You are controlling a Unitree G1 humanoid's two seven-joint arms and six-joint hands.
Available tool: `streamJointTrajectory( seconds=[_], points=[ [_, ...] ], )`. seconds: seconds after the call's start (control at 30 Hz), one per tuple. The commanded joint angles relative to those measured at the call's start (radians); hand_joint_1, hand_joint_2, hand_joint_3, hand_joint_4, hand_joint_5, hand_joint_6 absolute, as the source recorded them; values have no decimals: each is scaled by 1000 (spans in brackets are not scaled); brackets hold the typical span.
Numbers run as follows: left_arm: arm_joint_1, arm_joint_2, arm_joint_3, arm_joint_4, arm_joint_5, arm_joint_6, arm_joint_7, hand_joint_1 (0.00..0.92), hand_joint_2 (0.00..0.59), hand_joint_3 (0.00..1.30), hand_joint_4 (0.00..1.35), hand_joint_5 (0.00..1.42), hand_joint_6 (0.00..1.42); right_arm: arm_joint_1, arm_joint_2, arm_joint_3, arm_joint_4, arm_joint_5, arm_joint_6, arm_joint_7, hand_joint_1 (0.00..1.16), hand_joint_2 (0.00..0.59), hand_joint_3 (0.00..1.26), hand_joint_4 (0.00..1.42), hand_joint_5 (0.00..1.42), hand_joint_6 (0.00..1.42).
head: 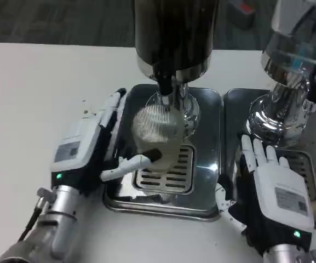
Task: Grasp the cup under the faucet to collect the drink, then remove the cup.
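One cup (156, 131) under the faucet (167, 82), frame centre.
Left hand (100, 145) open beside the cup over the drip tray (204, 200); right hand (273, 192), lower right, released, fingers apart.

The dark dispenser (174, 33) and its faucet (166, 90) hang directly over the cup (156, 134), closing the way from above. The left hand (92, 145) stands open at the cup's left side, and the drip tray (204, 203) rim rises beneath it. To the right, a chrome dispenser base (281, 112) and the right hand (273, 192) crowd the neighbouring tray. The white table (32, 104) lies open on the left and along the near edge.
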Motion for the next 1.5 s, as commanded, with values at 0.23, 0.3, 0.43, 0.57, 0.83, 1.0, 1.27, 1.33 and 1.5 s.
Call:
streamJointTrajectory(
  seconds=[0.23, 0.3, 0.43, 0.57, 0.83, 1.0, 1.27, 1.33, 1.5],
  points=[
    [68, 94, 93, -159, -80, -99, -43, 0, 0, 0, 0, 163, 58, -29, -35, -8, 12, 31, -30, 29, 352, 549, 0, 0, 0, 5],
    [87, 109, 113, -206, -99, -121, -61, 0, 0, 0, 0, 150, 46, -31, -35, -10, 12, 35, -32, 30, 350, 546, 0, 0, 0, 4],
    [108, 121, 149, -259, -118, -136, -103, 0, 0, 0, 0, 106, 4, -35, -34, -11, 16, 44, -32, 31, 345, 539, 0, 0, 0, 0],
    [129, 134, 189, -304, -175, -203, -177, 0, 0, 0, 0, 96, 0, -37, -31, -10, 20, 47, -32, 28, 341, 534, 0, 0, 0, 0],
    [159, 151, 286, -428, -430, -388, -464, 0, 18, 0, 0, 1, 0, -36, -24, -30, 18, 102, -47, 27, 330, 488, 0, 0, 0, 0],
    [168, 141, 317, -499, -618, -423, -690, 0, 44, 0, 0, 22, 0, -40, -17, -52, 14, 183, -69, 44, 333, 446, 0, 0, 0, 0],
    [141, 118, 325, -590, -749, -400, -944, 0, 47, 0, 0, 22, 0, -45, -20, -72, 12, 248, -89, 49, 341, 434, 0, 0, 0, 0],
    [127, 105, 321, -603, -772, -378, -1000, 0, 48, 0, 0, 19, 0, -47, -23, -72, 14, 253, -95, 47, 343, 433, 0, 0, 0, 0],
    [100, 67, 312, -614, -790, -329, -1119, 0, 52, 0, 0, 12, 0, -49, -23, -73, 14, 261, -101, 39, 346, 432, 0, 0, 0, 0]
  ],
)
